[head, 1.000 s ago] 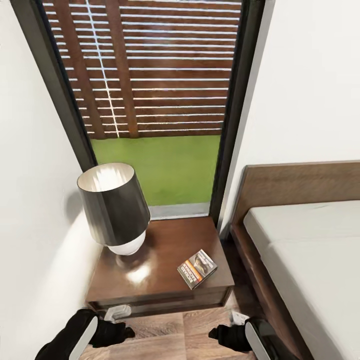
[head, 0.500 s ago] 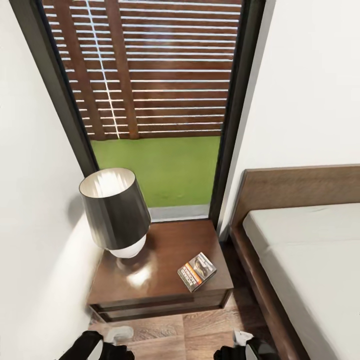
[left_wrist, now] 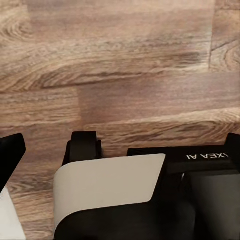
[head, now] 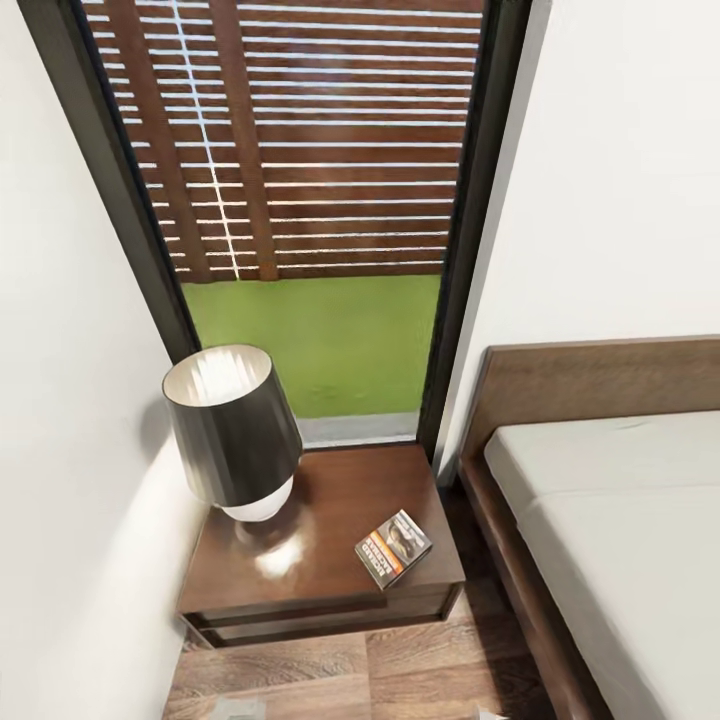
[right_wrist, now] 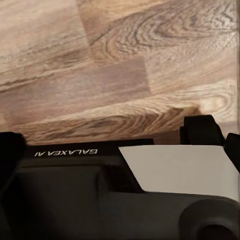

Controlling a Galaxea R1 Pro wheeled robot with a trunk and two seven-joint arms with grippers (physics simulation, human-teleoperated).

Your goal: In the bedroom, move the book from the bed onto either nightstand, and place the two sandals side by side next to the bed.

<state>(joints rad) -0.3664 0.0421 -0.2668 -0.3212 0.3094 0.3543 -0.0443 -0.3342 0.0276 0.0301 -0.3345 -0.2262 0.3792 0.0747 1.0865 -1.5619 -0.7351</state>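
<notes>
Receded nightstand (head: 320, 560); orange-banded book (head: 393, 548)

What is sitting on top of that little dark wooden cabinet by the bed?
On the nightstand stand a lamp with a dark shade, toward the wall, and the book lying flat near the front corner beside the bed. The lamp's shade hides part of its white base.

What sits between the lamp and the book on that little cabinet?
Nothing: in the head view, only bare glossy wood of the nightstand separates the lamp from the book.
</notes>
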